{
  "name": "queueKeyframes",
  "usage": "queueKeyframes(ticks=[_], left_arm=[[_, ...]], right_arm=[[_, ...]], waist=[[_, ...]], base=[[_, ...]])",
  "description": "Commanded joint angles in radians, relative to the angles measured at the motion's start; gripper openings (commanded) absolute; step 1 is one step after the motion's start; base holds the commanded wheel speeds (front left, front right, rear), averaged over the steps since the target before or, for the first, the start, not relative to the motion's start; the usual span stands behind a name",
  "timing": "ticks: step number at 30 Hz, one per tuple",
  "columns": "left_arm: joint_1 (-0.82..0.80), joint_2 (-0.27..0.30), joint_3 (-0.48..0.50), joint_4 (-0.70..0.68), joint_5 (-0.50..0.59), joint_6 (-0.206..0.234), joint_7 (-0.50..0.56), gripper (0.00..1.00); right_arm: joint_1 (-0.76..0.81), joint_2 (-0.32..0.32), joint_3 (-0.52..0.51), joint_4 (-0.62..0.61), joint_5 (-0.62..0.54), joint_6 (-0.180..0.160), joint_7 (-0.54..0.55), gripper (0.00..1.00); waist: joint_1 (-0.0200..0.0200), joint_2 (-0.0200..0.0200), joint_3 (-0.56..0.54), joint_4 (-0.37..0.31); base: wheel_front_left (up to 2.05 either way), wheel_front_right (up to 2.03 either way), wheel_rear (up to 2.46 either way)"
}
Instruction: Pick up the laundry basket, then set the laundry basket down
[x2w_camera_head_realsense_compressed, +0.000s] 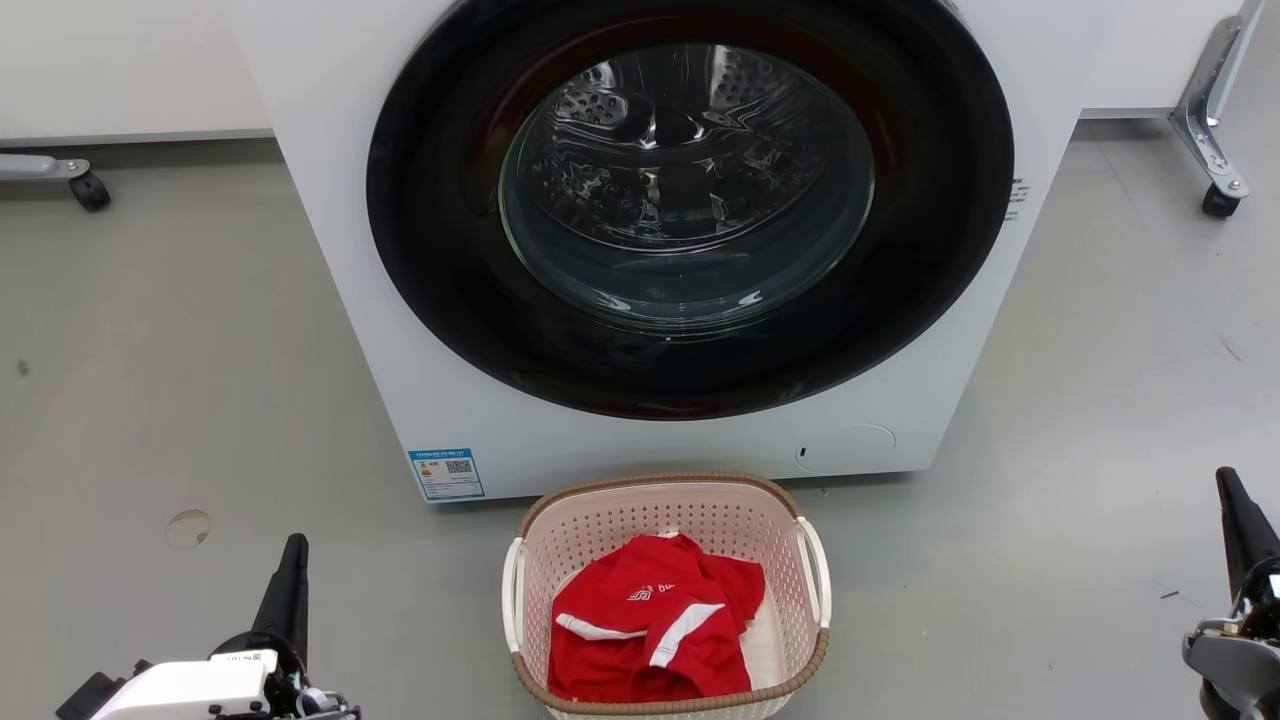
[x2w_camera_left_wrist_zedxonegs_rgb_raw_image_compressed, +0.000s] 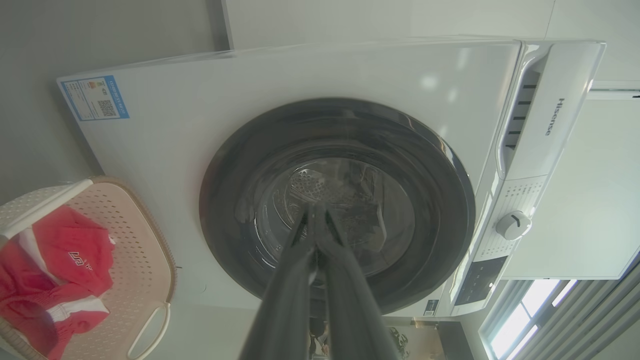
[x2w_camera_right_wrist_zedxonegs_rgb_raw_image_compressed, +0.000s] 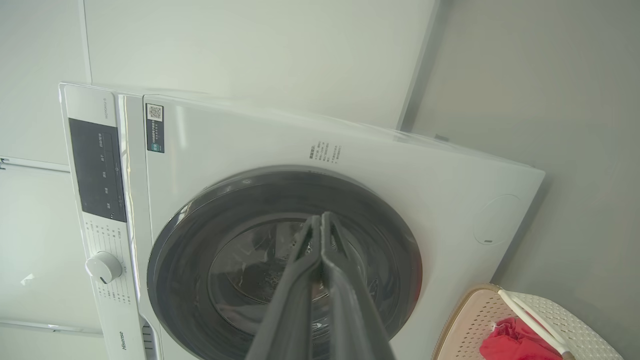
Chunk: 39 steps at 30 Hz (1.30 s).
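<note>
The pale pink-cream perforated laundry basket (x2w_camera_head_realsense_compressed: 600, 520) stands on the floor just in front of the washing machine, with a brown woven-look rim and a white handle on each side. A red and white garment (x2w_camera_head_realsense_compressed: 650, 630) lies inside it. My left gripper (x2w_camera_head_realsense_compressed: 294, 548) is at the lower left, well apart from the basket, its fingers pressed together and empty. My right gripper (x2w_camera_head_realsense_compressed: 1228, 482) is at the far lower right, also apart from the basket. In the wrist views the left gripper (x2w_camera_left_wrist_zedxonegs_rgb_raw_image_compressed: 315, 207) and right gripper (x2w_camera_right_wrist_zedxonegs_rgb_raw_image_compressed: 320, 217) both show shut tips, with the basket (x2w_camera_left_wrist_zedxonegs_rgb_raw_image_compressed: 135, 240) (x2w_camera_right_wrist_zedxonegs_rgb_raw_image_compressed: 475, 320) off to the side.
A white front-loading washing machine (x2w_camera_head_realsense_compressed: 400, 400) with a shut dark round door (x2w_camera_head_realsense_compressed: 690, 200) rises right behind the basket. Castor wheels of metal frames stand at the far left (x2w_camera_head_realsense_compressed: 88, 190) and far right (x2w_camera_head_realsense_compressed: 1220, 200). Grey floor (x2w_camera_head_realsense_compressed: 180, 380) lies on both sides.
</note>
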Motion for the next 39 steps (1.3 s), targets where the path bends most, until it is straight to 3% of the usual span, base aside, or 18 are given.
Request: queueKeyframes(ticks=[1, 39], left_arm=[[-0.055, 0.008, 0.034, -0.023, -0.009, -0.010, 0.005, 0.00], [-0.055, 0.005, 0.037, -0.023, -0.006, -0.010, 0.008, 0.00]], right_arm=[[-0.048, -0.026, 0.012, -0.026, 0.002, 0.005, 0.006, 0.00], [-0.048, -0.024, 0.010, -0.026, 0.000, 0.005, 0.008, 0.00]], waist=[[-0.0001, -0.0001, 0.000, 0.000], [-0.0001, -0.0001, 0.000, 0.000]], base=[[0.00, 0.00, 0.00], [0.00, 0.00, 0.00]])
